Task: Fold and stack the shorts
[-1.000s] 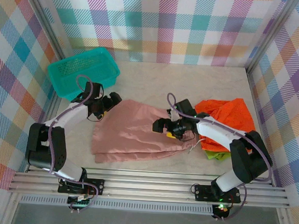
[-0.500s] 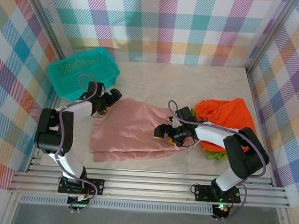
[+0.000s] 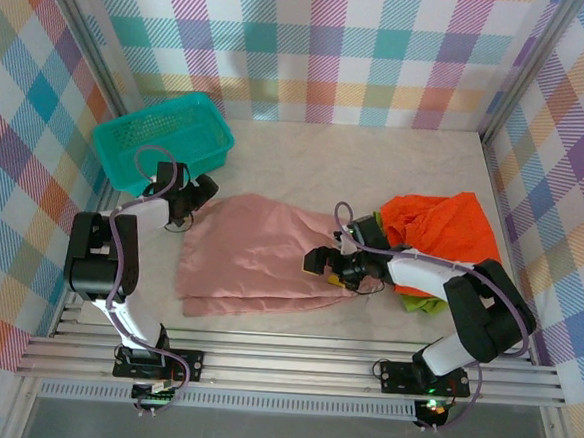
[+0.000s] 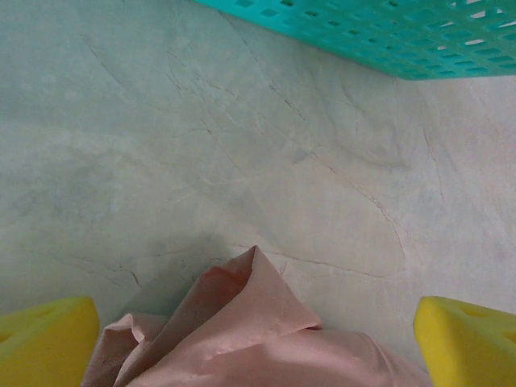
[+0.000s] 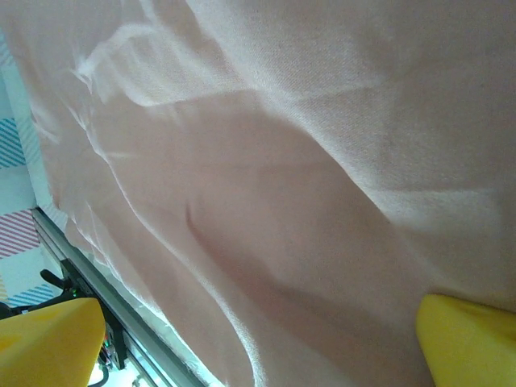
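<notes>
The dusty pink shorts (image 3: 254,258) lie spread flat in the middle of the table. My left gripper (image 3: 197,194) is open at their far left corner; in the left wrist view that raised pink corner (image 4: 256,310) sits between the two yellow fingertips (image 4: 47,339). My right gripper (image 3: 323,261) is open and low over the pink shorts' right edge, with pink cloth (image 5: 266,201) spanning the gap between its yellow fingertips (image 5: 472,339). The orange shorts (image 3: 438,229) lie crumpled at the right, on top of the lime green shorts (image 3: 422,304).
A teal mesh basket (image 3: 162,140) stands at the back left, just behind the left gripper; its wall (image 4: 387,32) runs along the top of the left wrist view. Plaid walls enclose the table, and a metal rail (image 3: 292,364) lines the near edge.
The left gripper has shifted slightly left and settled at the pink shorts' far corner. The right gripper has sunk a little lower onto the pink cloth. Both stay open.
</notes>
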You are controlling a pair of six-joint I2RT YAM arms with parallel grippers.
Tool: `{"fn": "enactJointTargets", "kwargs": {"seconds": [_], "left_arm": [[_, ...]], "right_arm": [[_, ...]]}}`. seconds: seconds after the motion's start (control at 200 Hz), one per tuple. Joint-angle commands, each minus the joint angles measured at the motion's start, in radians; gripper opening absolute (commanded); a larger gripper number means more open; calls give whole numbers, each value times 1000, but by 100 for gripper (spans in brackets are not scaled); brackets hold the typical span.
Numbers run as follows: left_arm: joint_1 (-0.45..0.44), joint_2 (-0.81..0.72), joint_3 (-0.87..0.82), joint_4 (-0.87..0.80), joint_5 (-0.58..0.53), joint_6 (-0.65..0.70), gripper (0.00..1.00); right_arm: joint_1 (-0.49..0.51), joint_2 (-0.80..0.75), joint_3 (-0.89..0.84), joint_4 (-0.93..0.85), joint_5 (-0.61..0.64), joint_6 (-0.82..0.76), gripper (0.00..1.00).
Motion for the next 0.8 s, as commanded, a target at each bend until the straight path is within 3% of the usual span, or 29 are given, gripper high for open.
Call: {"fn": "enactJointTargets", "kwargs": {"seconds": [0.0,0.29,0.385,0.555,0.675,0.795], "left_arm": [[9,-26,-21,14,0,20,100],[-19,-399,10,-176,33,31,100],[-85,-492,9,-270,31,13,100],[-268,-571,-134,-252,47,-76,100],[-389,-571,-250,-188,9,-140,100],[-453,-537,-314,-172,-6,-171,100]], "right_arm": [[7,34,-74,-86,16,42,99],[34,-148,22,-94,54,0,100],[32,-248,62,-163,152,-73,99],[-1,-364,144,-382,347,-185,99],[-54,-374,156,-448,368,-217,100],[-109,-359,151,-475,325,-216,99]]}}
